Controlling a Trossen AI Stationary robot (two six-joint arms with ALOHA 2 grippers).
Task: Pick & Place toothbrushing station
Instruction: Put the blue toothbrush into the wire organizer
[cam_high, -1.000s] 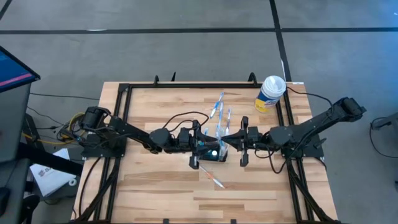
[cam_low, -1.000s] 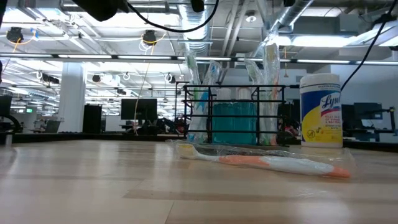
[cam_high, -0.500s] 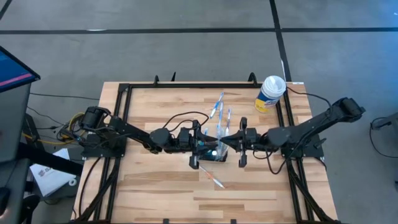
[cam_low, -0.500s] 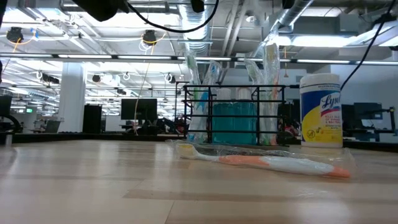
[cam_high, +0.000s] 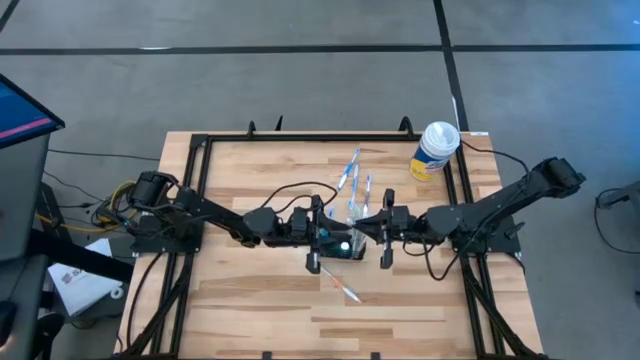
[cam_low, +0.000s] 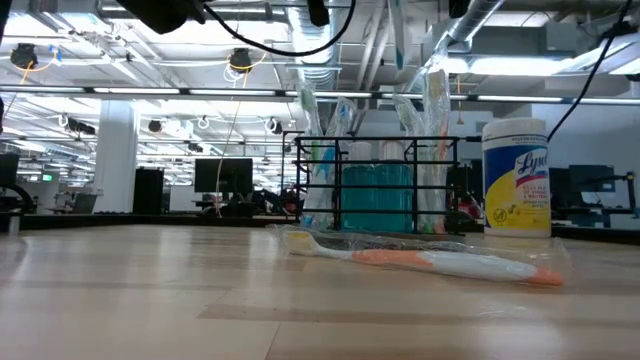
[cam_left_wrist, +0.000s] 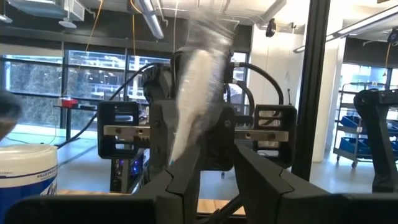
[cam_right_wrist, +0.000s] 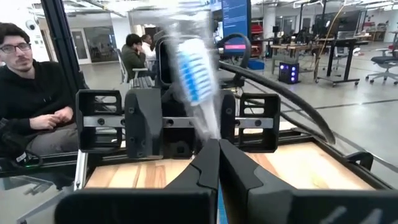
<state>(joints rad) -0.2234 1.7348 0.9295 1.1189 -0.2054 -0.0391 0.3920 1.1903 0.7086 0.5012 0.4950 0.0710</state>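
1. High view is showing us the toothbrushing station (cam_high: 343, 243) near the middle of the table (cam_high: 250, 300), standing upright, slots facing up; its long side is running left to right.
2. We are seeing the left gripper (cam_high: 318, 236) above the station's left side. Its fingers (cam_left_wrist: 186, 177) are standing partly apart in its wrist view, with a wrapped toothbrush (cam_left_wrist: 193, 102) rising just beyond them; we cannot tell whether they are clamping anything.
3. We are seeing the right gripper (cam_high: 372, 222) above the station's right side, level with the left one. Its fingers (cam_right_wrist: 208, 162) are pressed together on the shaft of a blue-bristled toothbrush (cam_right_wrist: 194, 71), bristle end up.
4. We are counting one station, and roughly four wrapped toothbrushes standing in it (cam_low: 340, 120), heads up and leaning slightly.
5. We are counting one more toothbrush (cam_low: 430, 262), orange and white, lying flat on the table near the station.
6. We are counting one wipes canister (cam_high: 434, 149) standing upright at the far right corner, well apart from the station.
7. We are noticing three people (cam_right_wrist: 34, 93) sitting in the room behind.
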